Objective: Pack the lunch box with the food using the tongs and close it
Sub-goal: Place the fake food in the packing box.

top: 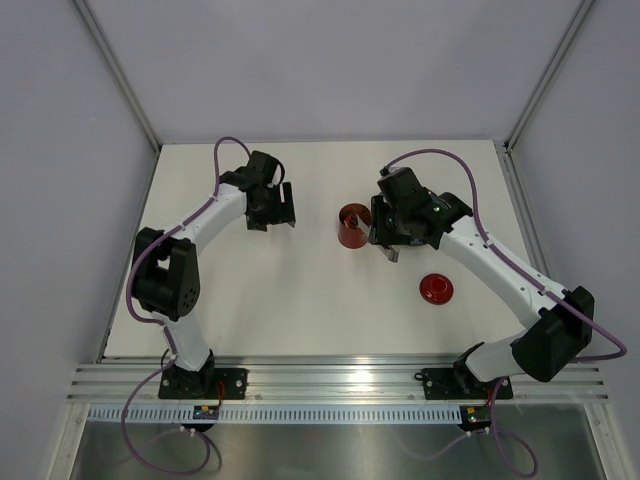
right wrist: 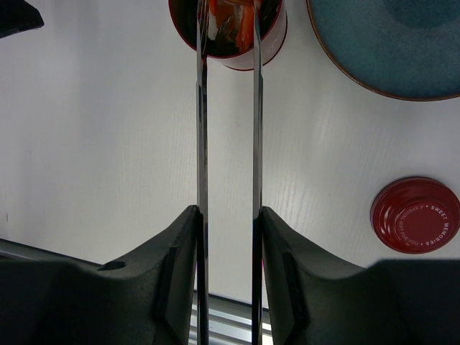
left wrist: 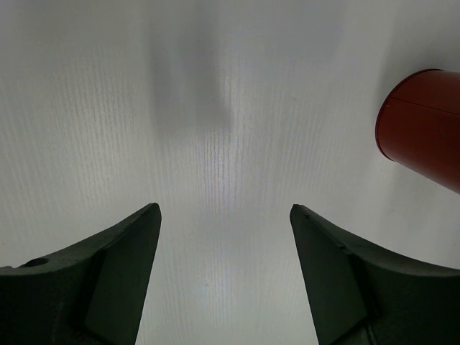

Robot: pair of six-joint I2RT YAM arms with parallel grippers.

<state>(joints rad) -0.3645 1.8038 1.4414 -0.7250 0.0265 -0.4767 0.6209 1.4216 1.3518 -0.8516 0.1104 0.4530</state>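
The right jaws grip the tongs (right wrist: 202, 144), whose tips reach into the open lunch box (right wrist: 277, 43) at the food (right wrist: 230, 18). The left jaws stand wide open over the worktop (top: 300, 300), left of the lunch box.

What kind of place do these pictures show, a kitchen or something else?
Probably a robotics test cell, not a kitchen: a white table closed in by plain grey panels, with the left arm and the right arm bolted to an aluminium rail at its near edge.
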